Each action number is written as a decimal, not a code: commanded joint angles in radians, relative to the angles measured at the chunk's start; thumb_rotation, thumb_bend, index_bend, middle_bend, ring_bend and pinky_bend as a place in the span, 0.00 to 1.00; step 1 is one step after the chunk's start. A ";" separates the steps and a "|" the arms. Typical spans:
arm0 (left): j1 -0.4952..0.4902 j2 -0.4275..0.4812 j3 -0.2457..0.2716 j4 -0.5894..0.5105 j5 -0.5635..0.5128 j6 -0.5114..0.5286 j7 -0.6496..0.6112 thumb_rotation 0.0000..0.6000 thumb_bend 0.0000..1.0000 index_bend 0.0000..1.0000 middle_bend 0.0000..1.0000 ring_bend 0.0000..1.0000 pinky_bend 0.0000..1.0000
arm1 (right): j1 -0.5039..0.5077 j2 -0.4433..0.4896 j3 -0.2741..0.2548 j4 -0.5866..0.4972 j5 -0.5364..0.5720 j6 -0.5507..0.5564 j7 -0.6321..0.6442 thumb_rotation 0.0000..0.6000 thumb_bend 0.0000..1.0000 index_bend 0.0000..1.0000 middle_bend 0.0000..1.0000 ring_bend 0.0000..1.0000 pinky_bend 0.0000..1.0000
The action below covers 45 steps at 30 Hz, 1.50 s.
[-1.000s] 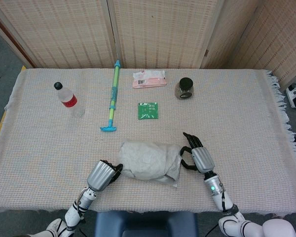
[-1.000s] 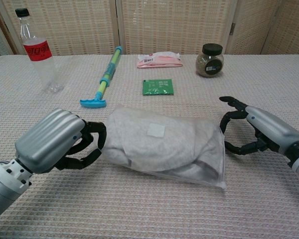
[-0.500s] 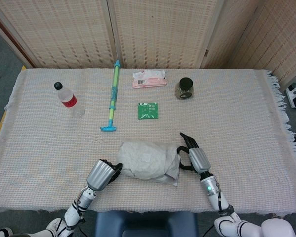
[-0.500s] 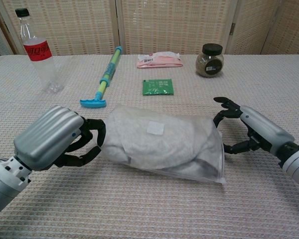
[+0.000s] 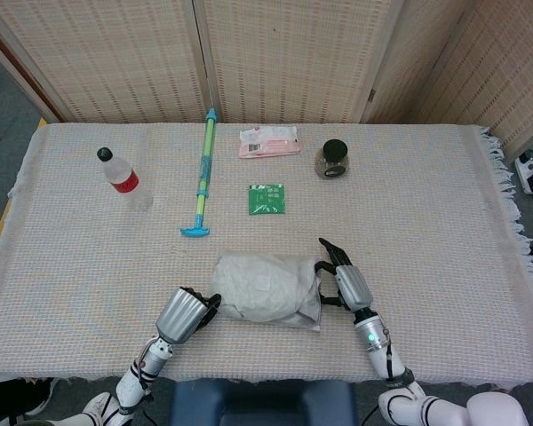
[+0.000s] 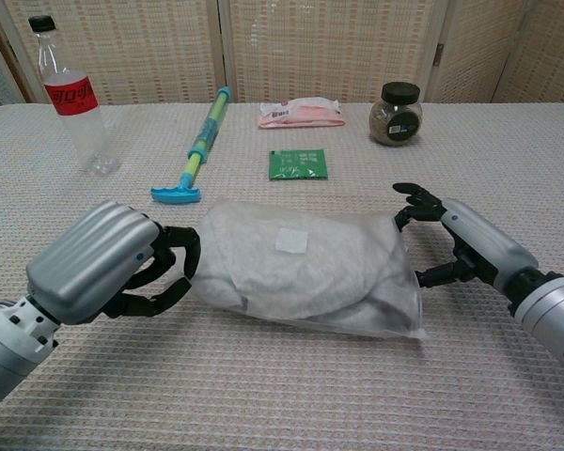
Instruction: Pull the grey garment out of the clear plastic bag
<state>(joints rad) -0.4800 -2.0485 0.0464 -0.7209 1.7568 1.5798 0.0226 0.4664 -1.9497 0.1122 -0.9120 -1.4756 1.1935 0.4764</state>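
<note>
Left hand (image 6: 108,263) sits at the left end of the clear plastic bag (image 6: 305,272). Its dark fingers (image 6: 174,246) curl toward the bag and touch that end. I cannot tell if they really grip it or only press on it.

Right hand (image 6: 470,244) is at the right end of the bag. Its fingers are spread apart, with some above and one below, right at the bag's edge. It does not look closed on anything.

The bag lies flat on the worktop (image 5: 444,204), near the front edge, between the two hands. The grey garment (image 6: 263,258) is folded up inside the bag and fills most of it. A small white square shows on top of it.

Farther back on the worktop are other things. A bottle (image 5: 120,176) with a red label and black cap stands at the far left. A long green and blue stick tool (image 5: 202,173) lies to the right of it. A small green packet (image 5: 267,199) lies near the middle. Behind that is a pink packet (image 5: 268,142). A dark jar (image 5: 332,160) with a black lid stands to the right of the pink packet.
</note>
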 commanded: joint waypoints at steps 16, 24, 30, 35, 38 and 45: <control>-0.011 0.010 -0.025 0.006 -0.018 -0.006 -0.007 1.00 0.47 0.73 1.00 1.00 1.00 | -0.023 0.062 0.006 -0.074 0.010 0.029 -0.060 1.00 0.56 0.65 0.08 0.00 0.00; -0.029 0.009 -0.061 0.060 -0.052 -0.031 -0.014 1.00 0.47 0.73 1.00 1.00 1.00 | -0.044 0.128 -0.001 -0.119 0.008 0.046 -0.074 1.00 0.56 0.65 0.08 0.00 0.00; -0.048 0.010 -0.098 0.146 -0.094 -0.062 -0.037 1.00 0.47 0.73 1.00 1.00 1.00 | -0.059 0.195 0.007 -0.155 0.012 0.064 -0.075 1.00 0.56 0.65 0.08 0.00 0.00; -0.059 0.021 -0.130 0.229 -0.135 -0.084 -0.062 1.00 0.47 0.72 1.00 1.00 1.00 | -0.070 0.259 0.022 -0.181 0.022 0.075 -0.074 1.00 0.56 0.65 0.08 0.00 0.00; -0.054 0.038 -0.139 0.271 -0.154 -0.090 -0.077 1.00 0.47 0.72 1.00 1.00 1.00 | -0.072 0.292 0.019 -0.180 0.020 0.071 -0.094 1.00 0.56 0.65 0.08 0.00 0.00; -0.007 0.087 -0.160 0.321 -0.204 -0.073 -0.130 1.00 0.47 0.72 1.00 1.00 1.00 | -0.087 0.366 0.052 -0.192 0.042 0.103 -0.106 1.00 0.57 0.65 0.08 0.00 0.00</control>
<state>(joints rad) -0.4928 -1.9698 -0.1082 -0.4047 1.5603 1.5009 -0.0998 0.3830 -1.5938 0.1560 -1.0997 -1.4404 1.2905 0.3705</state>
